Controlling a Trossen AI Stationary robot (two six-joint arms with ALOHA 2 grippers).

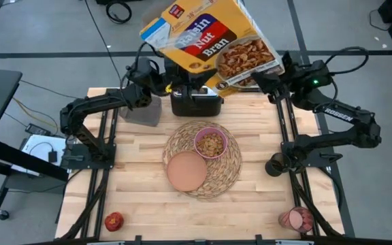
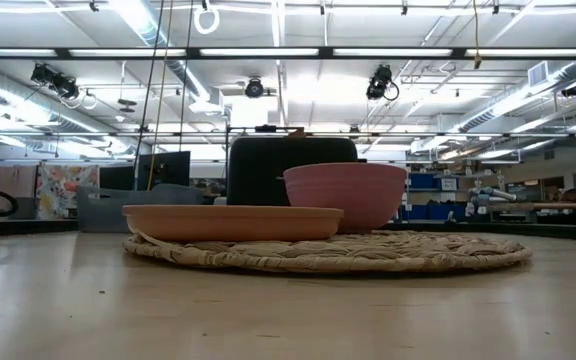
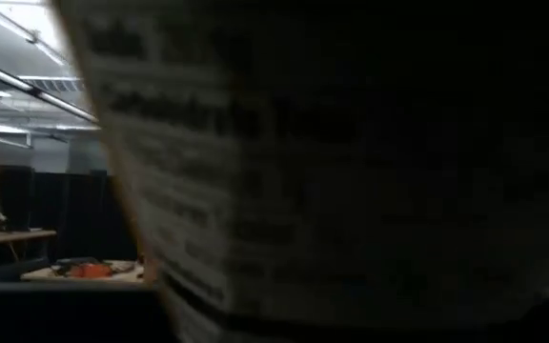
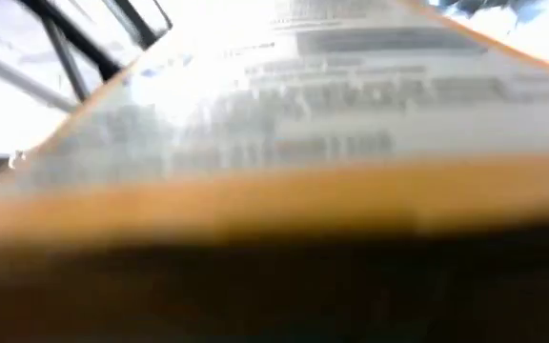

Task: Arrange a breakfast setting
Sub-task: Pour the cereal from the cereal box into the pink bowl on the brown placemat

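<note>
— How's the light?
— Bright and even from above the counter (image 1: 141,197); shadows there are faint. Behind the pink bowl (image 2: 346,192), the ceiling strip lights glare white.
— Anything soft?
— The counter nearest the low camera, before the straw placemat (image 2: 328,252), is out of focus. The cereal box (image 3: 351,171) fills the left wrist view, dim and smeared; in the right wrist view it is washed out, its print unreadable.
</note>
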